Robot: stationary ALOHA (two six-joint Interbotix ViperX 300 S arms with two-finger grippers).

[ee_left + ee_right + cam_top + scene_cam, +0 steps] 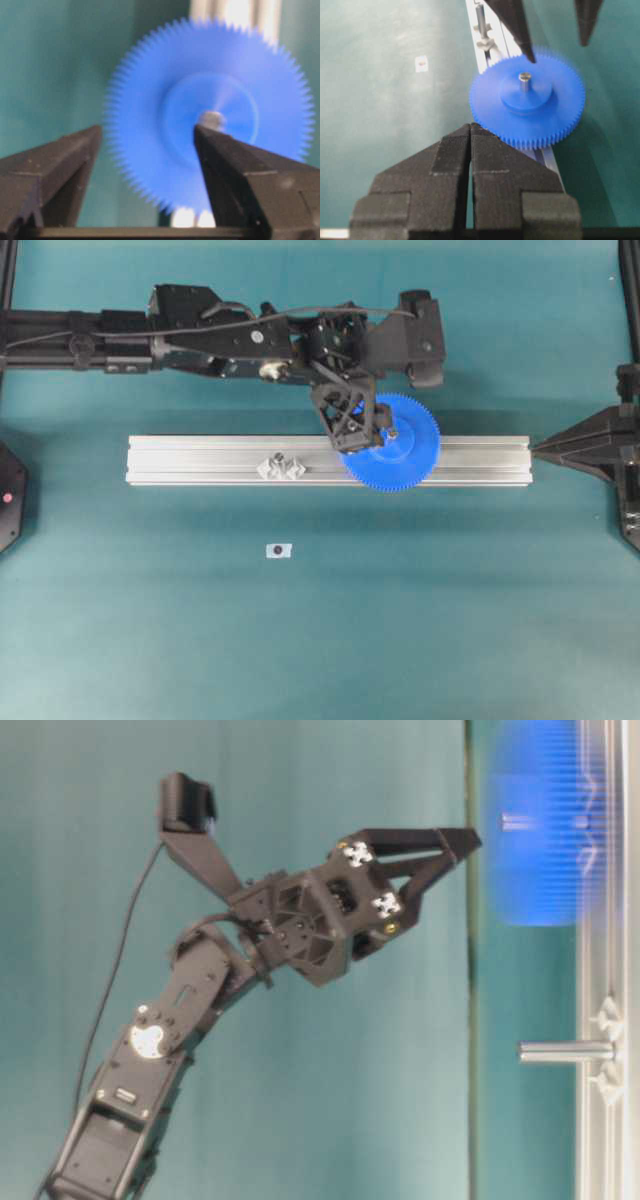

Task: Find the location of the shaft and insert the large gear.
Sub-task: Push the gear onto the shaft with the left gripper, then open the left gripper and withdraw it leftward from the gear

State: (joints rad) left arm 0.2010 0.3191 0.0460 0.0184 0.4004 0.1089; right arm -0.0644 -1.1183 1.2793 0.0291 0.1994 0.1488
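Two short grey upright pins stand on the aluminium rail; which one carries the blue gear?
The pin nearer the right arm's side, poking through the blue toothed plastic gear's hub. The other pin, between clear plastic blocks, stands bare.

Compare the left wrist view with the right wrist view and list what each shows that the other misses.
Only the left wrist view shows the left gripper from its base, jaws wide apart around nothing.

Only the right wrist view shows the right gripper shut and empty, the second shaft bare on the rail, and a small white tag on the table.

Both show the large gear seated with a shaft tip through its hub.
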